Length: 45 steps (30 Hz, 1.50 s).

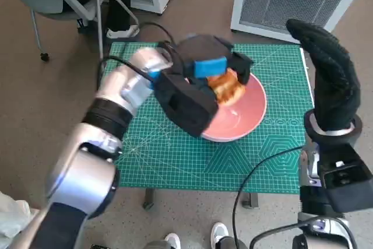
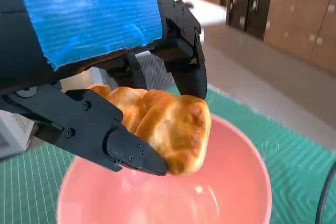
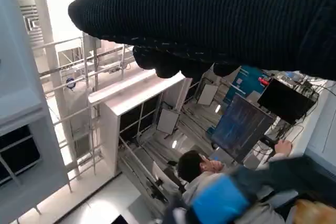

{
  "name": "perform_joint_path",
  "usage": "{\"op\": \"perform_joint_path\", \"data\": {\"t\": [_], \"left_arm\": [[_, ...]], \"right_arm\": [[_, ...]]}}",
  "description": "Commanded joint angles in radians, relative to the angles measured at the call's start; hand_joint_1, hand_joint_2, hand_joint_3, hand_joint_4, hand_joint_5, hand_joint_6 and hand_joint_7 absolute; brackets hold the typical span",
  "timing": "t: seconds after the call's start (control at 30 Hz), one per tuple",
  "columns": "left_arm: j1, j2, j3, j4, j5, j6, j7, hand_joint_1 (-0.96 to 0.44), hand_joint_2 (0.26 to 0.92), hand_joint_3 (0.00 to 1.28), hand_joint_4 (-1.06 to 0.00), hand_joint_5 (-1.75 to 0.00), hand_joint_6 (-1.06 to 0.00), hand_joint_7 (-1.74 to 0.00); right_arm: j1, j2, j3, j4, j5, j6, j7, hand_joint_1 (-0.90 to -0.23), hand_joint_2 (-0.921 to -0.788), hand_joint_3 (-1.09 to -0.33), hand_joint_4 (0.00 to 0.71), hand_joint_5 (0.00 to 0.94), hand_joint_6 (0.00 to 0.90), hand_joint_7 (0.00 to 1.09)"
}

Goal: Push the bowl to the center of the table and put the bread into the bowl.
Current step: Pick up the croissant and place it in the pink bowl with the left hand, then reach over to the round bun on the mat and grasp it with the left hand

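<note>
The bread (image 2: 168, 124) is golden brown, puffy and shiny, with a darker baked crust on top. It is pinched between the black fingers (image 2: 126, 150) of the left hand (image 1: 201, 83) and is held just above the bowl (image 1: 247, 118). The bowl is pink, round and smooth inside, and it is set on the green mat (image 1: 175, 155). The right hand (image 1: 329, 80) is raised beside the mat, and nothing is held in it, though its fingers cannot be made out

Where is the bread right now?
In the head view, the bread is held by the left hand just above the pink bowl, near the middle of the green mat.
</note>
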Motion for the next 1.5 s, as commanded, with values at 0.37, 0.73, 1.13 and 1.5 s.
{"op": "perform_joint_path", "data": {"t": [0.37,0.73,1.13,1.5], "left_arm": [[0.040,0.023,0.050,0.010,-0.084,0.013,-0.162,-0.16,0.870,0.06,-0.22,-0.11,-0.23,-0.41],[0.161,0.177,0.232,-0.136,-0.297,-0.263,-0.141,-0.43,0.901,0.02,-0.23,-0.02,-0.23,-0.33],[0.433,0.449,0.392,-0.575,-0.624,-0.177,-0.382,-0.34,0.858,0.00,-0.42,-0.08,-0.35,-0.46],[0.729,0.653,0.496,-0.804,-0.580,-0.010,-0.385,-0.32,0.859,0.00,-0.46,-0.02,-0.43,-0.33]], "right_arm": [[0.041,0.000,-0.007,-0.028,-0.045,0.005,-0.041,-0.563,-0.921,-0.779,0.264,0.009,0.007,0.56],[0.051,0.005,0.003,-0.046,-0.030,0.011,-0.040,-0.564,-0.921,-0.778,0.267,0.009,0.001,0.57],[0.065,0.007,0.005,-0.066,-0.018,0.011,-0.037,-0.568,-0.921,-0.778,0.268,0.007,-0.001,0.57],[0.070,0.005,0.007,-0.075,-0.001,0.020,-0.030,-0.575,-0.921,-0.775,0.278,0.011,-0.001,0.57]]}}
